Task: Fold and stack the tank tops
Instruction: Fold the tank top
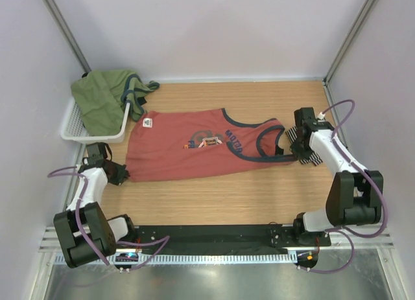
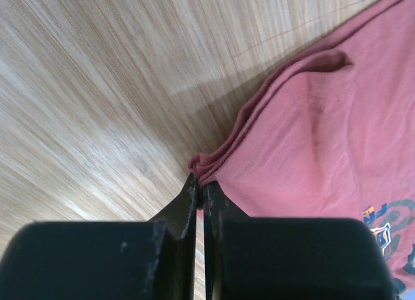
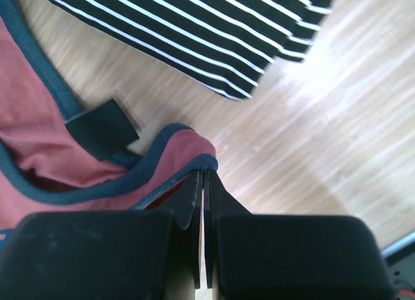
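The salmon-red, teal-trimmed cloth tank top lies folded lengthwise on the wooden table. The left gripper is pinched tight on its hem corner at 8 o'clock, and the right gripper on a strap at 3 o'clock. A release seems due: open both grippers.

Two arms bolted at either end of black base rail: left arm, right arm, white link shells, chunky black joint housings. Purple cables loop off each toward the rail. Left gripper: fingers matte black, flat, scuffed edges.
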Controlling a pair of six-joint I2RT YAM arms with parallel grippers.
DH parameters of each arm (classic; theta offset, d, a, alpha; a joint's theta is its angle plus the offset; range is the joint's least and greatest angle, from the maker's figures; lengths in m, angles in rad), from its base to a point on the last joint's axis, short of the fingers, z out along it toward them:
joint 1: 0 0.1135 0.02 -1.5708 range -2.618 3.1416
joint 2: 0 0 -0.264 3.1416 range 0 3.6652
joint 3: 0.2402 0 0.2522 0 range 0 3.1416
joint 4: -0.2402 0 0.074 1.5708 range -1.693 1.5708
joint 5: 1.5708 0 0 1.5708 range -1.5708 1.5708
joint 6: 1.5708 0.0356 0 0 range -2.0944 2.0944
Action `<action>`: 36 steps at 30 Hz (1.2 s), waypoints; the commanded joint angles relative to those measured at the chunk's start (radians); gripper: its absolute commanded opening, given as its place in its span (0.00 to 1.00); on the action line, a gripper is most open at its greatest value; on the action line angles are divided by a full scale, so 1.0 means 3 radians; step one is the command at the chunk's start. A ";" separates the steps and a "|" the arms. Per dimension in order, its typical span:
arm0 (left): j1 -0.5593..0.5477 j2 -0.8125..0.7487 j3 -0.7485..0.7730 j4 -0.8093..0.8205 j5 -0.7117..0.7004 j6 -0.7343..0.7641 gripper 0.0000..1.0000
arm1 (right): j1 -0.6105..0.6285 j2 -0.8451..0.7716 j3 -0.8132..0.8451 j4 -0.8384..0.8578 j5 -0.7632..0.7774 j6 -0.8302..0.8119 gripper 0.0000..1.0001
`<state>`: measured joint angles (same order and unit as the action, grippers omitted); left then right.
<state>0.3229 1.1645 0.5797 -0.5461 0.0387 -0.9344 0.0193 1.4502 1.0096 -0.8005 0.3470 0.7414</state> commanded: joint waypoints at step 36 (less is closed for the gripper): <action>-0.0110 -0.0475 0.0322 -0.0235 -0.0297 0.0149 0.79 | 0.0017 -0.0139 0.0148 0.0398 0.0077 -0.0287 0.48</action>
<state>0.3061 1.0939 0.6006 -0.5880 0.0177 -0.9081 0.0177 1.5112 1.0500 -0.7994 0.4305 0.7536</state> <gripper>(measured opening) 0.782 0.479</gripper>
